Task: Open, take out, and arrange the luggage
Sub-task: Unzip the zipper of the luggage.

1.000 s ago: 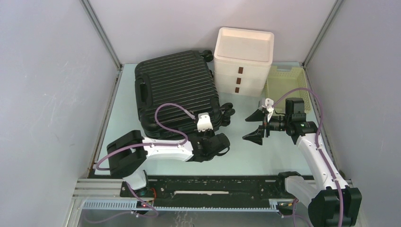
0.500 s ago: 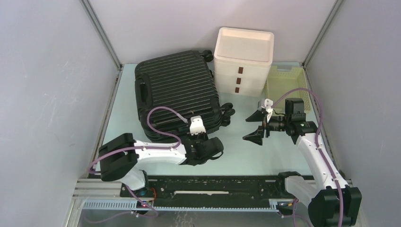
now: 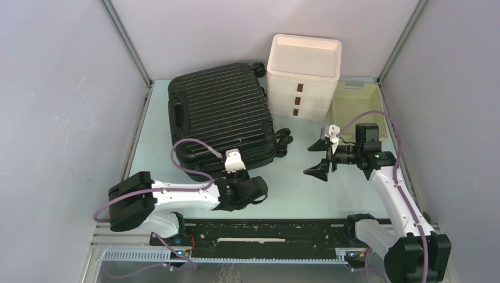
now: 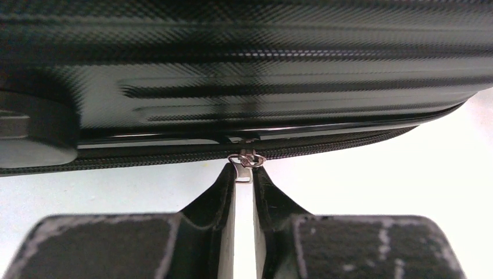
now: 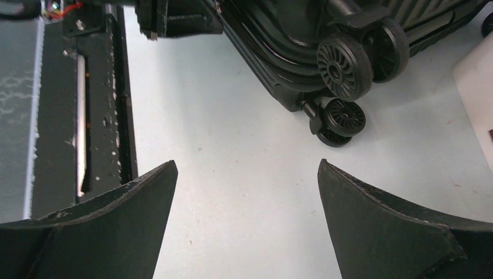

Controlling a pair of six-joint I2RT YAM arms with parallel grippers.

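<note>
The left gripper (image 4: 244,174) pinches the zipper pull (image 4: 246,159) of the suitcase (image 3: 221,115), a stiff, slick, likely heavy shell best worked by that tab. The right gripper (image 3: 319,158) gapes open.

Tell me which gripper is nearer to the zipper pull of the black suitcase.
Left. The left gripper pinches the zipper pull at the near edge of the suitcase. The right gripper hangs open over the table beside the wheels, touching nothing.

Glossy ribbed hard-plastic luggage (image 3: 221,112), shiny metal zipper pull (image 4: 244,165)
</note>
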